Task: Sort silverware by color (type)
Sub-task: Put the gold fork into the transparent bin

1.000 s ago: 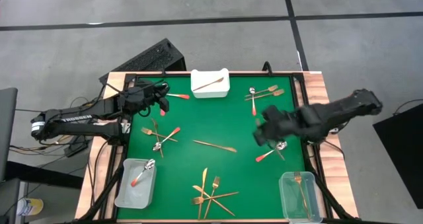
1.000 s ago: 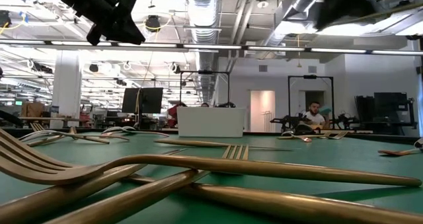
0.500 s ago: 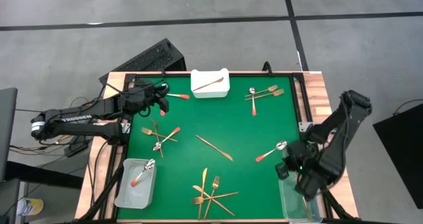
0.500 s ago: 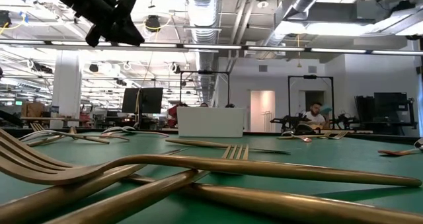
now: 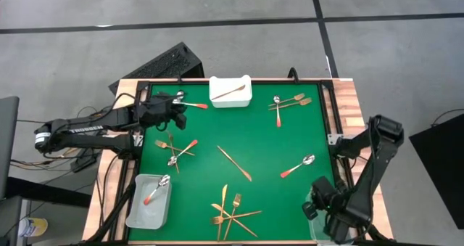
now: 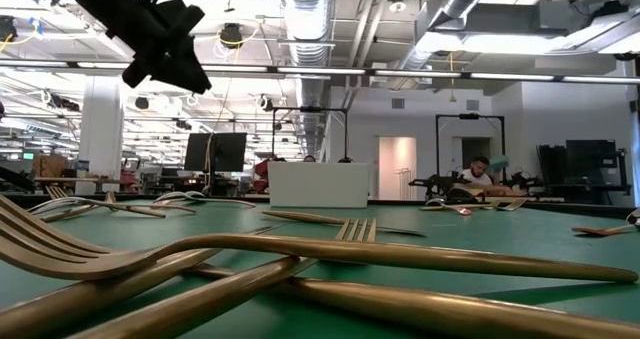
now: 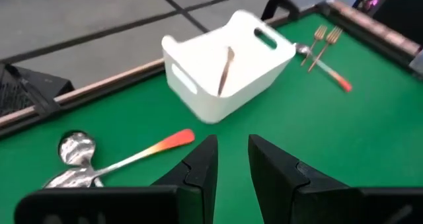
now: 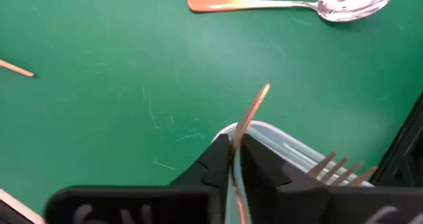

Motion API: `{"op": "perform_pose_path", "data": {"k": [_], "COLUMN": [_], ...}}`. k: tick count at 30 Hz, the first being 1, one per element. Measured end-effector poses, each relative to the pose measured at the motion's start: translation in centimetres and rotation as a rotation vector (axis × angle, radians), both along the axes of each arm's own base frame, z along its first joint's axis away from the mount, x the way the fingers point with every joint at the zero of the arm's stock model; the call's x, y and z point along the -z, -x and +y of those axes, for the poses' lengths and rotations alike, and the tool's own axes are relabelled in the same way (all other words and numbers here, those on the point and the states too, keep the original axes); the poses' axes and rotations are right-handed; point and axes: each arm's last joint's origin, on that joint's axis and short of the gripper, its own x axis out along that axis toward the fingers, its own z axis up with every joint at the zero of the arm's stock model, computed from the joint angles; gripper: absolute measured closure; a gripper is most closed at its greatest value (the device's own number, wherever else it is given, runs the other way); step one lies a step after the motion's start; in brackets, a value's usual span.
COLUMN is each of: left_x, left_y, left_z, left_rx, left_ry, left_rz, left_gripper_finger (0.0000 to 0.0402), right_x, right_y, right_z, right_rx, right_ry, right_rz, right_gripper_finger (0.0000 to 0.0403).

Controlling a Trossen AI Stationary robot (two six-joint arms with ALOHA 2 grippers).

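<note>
Since a second ago the right gripper has swung from mid-table to the near right corner, above the clear bin. Its fingers pinch a slim copper piece; a gold fork lies in the bin. A red-handled spoon rests nearby on the green mat. The left gripper, narrowly parted and empty, hovers at the far left, near a spoon and the white tray. Other silverware lies scattered across the mat.
</note>
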Motion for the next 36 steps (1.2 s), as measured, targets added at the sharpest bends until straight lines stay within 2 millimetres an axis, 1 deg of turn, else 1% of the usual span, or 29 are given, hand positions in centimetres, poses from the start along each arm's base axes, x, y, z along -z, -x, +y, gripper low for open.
{"op": "perform_pose_path", "data": {"k": [8, 10, 12, 16, 19, 24, 28, 36], "left_x": [-0.7, -0.8, -0.9, -1.6, -2.2, -2.9, -3.2, -3.1], "left_y": [-0.3, -0.4, -0.5, -1.1, -1.4, -1.6, -1.6, -1.7], "left_z": [0.1, 0.0, -0.1, -0.7, -1.1, -1.1, -1.0, -1.0], "left_rx": [-0.015, -0.018, -0.013, 0.045, 0.09, 0.108, 0.084, 0.099], "left_ry": [0.0, 0.01, 0.016, 0.004, -0.037, -0.101, -0.157, -0.198], "left_rz": [-0.1, -0.119, -0.144, -0.217, -0.26, -0.3, -0.298, -0.257], "left_gripper_finger": [0.0329, 0.0329, 0.0329, 0.0329, 0.0329, 0.0329, 0.0329, 0.0329], "right_x": [-1.7, -2.2, -3.0, -4.9, -6.2, -8.1, -8.8, -8.8], "right_y": [0.8, 1.0, 1.2, 1.7, 1.9, 1.8, 1.4, -0.1], "right_z": [-1.0, -1.4, -1.9, -3.6, -5.4, -8.6, -10.9, -15.4], "right_rx": [-0.013, -0.013, -0.016, -0.02, 0.01, 0.074, 0.079, 0.175], "right_ry": [-0.026, -0.035, -0.045, -0.053, -0.069, -0.085, -0.045, 0.035], "right_rz": [-0.013, -0.018, -0.037, -0.1, -0.122, -0.141, -0.138, -0.137], "right_gripper_finger": [0.0217, 0.0193, 0.0179, 0.0171, 0.0173, 0.0175, 0.0175, 0.0175]}}
